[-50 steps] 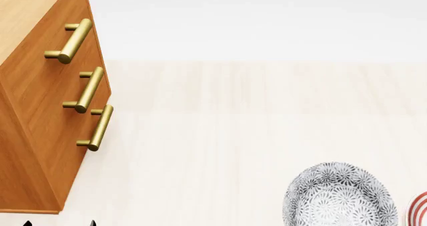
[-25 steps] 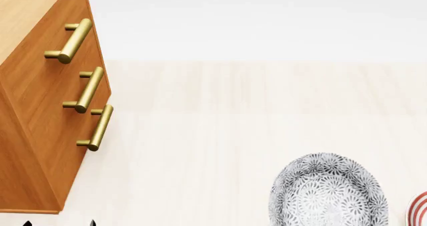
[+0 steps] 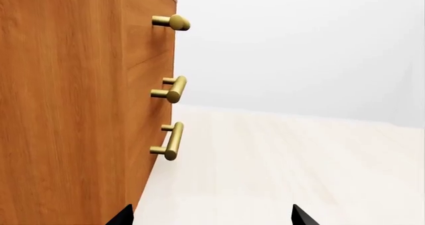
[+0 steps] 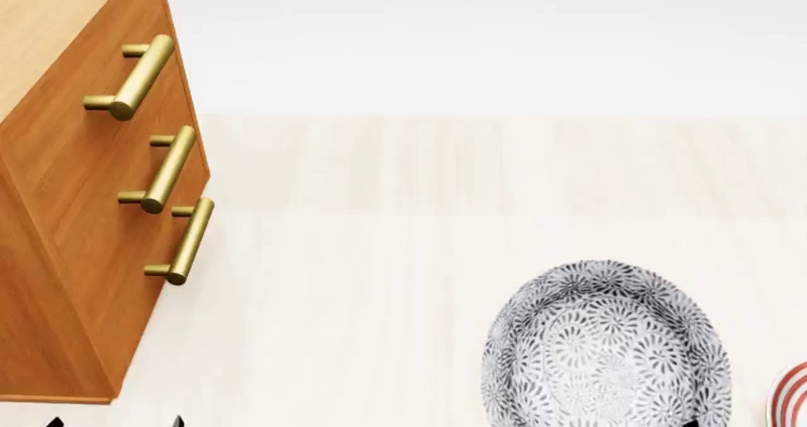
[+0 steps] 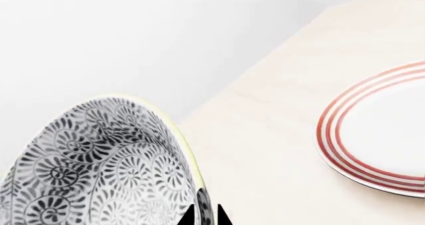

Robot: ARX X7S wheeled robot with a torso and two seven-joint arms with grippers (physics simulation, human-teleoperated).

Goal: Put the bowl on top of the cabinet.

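While my right gripper pinches the thin pale rim of the deep round bowl with its dense grey-black floral pattern, I judge myself to be in the carry step: the bowl looks lifted off the pale wooden tabletop, tilted so its patterned inside faces my head camera, near the low right of that view and well apart from the tall orange-brown wooden cabinet at the far left. Beside the bowl sits a flat white plate with red rings, apart from it. My left gripper hangs next to the cabinet's side with its dark fingertips spread apart and nothing between them. Next I would need to raise the bowl higher than the cabinet's top, swing it leftward across the table, level it, and only then release. Its wall looks thin and glossy, so an edge pinch could slip.
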